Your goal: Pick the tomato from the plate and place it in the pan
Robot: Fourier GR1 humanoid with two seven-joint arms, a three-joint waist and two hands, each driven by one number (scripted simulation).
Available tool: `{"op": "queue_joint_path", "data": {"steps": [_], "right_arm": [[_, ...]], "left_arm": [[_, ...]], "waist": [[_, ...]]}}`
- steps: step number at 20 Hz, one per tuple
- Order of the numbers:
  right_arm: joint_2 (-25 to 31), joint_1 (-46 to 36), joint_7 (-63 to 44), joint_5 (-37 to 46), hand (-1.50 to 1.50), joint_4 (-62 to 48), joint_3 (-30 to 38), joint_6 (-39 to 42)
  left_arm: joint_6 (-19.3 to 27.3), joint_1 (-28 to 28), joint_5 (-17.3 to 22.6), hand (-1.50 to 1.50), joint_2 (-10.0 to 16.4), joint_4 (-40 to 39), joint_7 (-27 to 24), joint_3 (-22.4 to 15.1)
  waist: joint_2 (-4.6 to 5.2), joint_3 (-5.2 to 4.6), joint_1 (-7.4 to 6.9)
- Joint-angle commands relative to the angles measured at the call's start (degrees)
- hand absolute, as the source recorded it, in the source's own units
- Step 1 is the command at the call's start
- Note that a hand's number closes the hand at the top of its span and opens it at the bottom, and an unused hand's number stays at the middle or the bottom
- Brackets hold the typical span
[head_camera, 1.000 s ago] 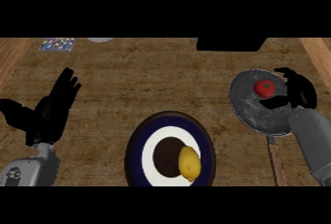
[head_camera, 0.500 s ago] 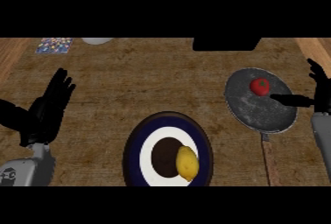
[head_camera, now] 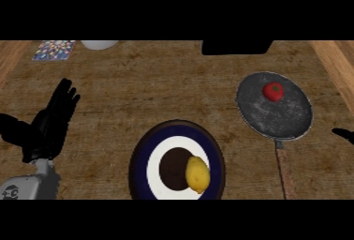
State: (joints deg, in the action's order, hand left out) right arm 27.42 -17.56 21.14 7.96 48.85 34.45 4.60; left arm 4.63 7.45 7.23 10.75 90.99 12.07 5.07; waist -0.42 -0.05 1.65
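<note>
Withdrawn to the view's right edge, my right hand [head_camera: 343, 135] barely shows; I cannot tell its pose. My left hand [head_camera: 48, 126] rests spread. Tomato [head_camera: 274, 91] lies in the pan [head_camera: 276, 119]: light, soft, smooth, best cupped round its sides.

A yellow lemon [head_camera: 197, 174] is being seen low in the view's middle. Along the brown counter's [head_camera: 159, 93] far edge, a patterned mat [head_camera: 54, 49], a white rounded object [head_camera: 100, 44] just beside it and a black box [head_camera: 236, 47] farther right are being cropped.
</note>
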Motion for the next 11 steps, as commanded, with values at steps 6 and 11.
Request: {"op": "queue_joint_path", "data": {"steps": [6,11], "right_arm": [[-1.05,20.19,1.05,-10.46,-1.50,18.56,4.60,12.48],[1.35,19.17,-0.47,-9.66,-1.50,17.19,4.60,11.69]], "left_arm": [[-0.69,-1.42,-0.04,0.00,-0.91,3.80,2.95,-1.21],[-0.99,1.95,-0.48,0.00,-1.34,-1.22,0.69,0.51]], "waist": [[0.23,0.00,-1.04],[0.41,0.04,-1.53]]}}
